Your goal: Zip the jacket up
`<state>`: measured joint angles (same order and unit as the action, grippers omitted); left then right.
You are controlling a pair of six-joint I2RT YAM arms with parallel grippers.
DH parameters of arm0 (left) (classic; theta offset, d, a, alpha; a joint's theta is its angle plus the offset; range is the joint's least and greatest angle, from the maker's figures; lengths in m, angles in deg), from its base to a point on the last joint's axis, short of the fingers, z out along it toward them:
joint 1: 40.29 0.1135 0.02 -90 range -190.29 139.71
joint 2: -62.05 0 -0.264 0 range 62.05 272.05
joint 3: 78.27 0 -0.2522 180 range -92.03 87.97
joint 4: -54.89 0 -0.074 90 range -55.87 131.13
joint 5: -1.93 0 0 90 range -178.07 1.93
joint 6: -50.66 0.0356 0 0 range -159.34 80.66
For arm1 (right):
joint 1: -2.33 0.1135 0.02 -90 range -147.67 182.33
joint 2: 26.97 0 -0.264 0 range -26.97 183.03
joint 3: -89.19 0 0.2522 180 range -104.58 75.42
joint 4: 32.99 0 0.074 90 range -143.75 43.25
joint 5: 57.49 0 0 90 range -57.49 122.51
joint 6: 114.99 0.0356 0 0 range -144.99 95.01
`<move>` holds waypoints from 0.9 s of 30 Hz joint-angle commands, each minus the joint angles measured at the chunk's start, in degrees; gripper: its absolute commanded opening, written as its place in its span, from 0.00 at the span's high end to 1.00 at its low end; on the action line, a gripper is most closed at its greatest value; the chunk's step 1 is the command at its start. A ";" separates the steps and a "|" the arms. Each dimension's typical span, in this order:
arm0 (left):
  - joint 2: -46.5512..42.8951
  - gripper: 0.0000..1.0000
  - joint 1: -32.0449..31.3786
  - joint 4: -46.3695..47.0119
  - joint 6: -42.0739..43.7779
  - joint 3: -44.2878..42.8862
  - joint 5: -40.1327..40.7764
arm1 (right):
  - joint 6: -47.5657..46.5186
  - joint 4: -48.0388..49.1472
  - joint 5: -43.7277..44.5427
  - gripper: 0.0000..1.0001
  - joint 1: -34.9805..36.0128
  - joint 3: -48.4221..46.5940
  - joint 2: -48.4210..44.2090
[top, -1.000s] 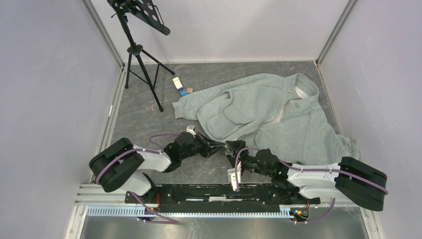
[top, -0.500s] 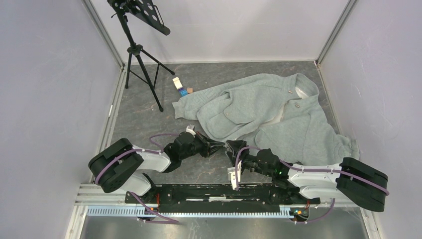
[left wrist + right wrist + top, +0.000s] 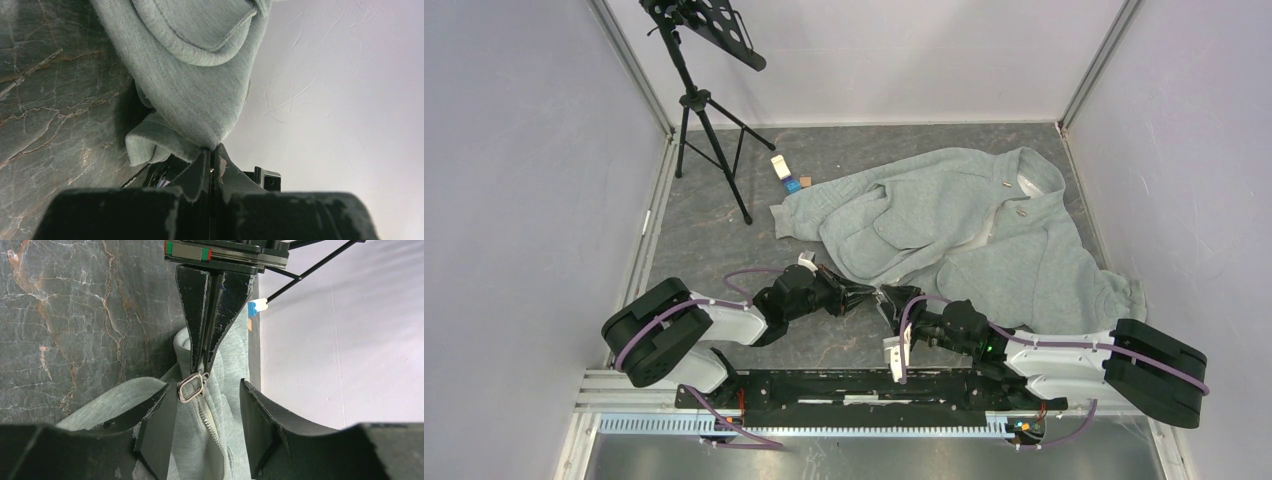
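The light grey-green jacket (image 3: 964,230) lies spread on the dark marbled floor, open at the front, with its lower hem pulled toward the arms. My left gripper (image 3: 864,296) is shut on that hem corner (image 3: 200,125), the fleece pinched between its fingertips. From the right wrist view, the left gripper's fingers (image 3: 200,315) clamp the fabric just above the metal zipper pull (image 3: 191,387). My right gripper (image 3: 208,385) faces it, open. Its jaws straddle the zipper teeth (image 3: 212,432), and its left fingertip is close beside the pull.
A black tripod music stand (image 3: 709,110) stands at the back left. Small white and blue items (image 3: 786,175) lie near the jacket's sleeve. Pale walls enclose the floor on three sides, and the arms' mounting rail (image 3: 864,385) runs along the near edge.
The right arm has shifted very slightly at the hem. The left arm and the jacket have stayed where they were.
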<state>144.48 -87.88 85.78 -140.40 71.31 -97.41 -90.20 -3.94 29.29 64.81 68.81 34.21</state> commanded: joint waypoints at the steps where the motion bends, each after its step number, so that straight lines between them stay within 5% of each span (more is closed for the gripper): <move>1: -1.39 0.98 0.06 0.85 -0.72 -0.82 -0.36 | 0.70 1.93 -1.09 0.48 -0.25 0.28 -0.31; 27: -1.78 0.98 -0.04 1.21 -0.68 -0.91 -0.37 | 4.13 3.47 1.15 0.75 -0.25 -1.16 3.32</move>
<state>144.37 -87.88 85.78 -140.40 71.31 -97.26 -87.62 -3.04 29.64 64.83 68.81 37.25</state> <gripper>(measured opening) 0.044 0.276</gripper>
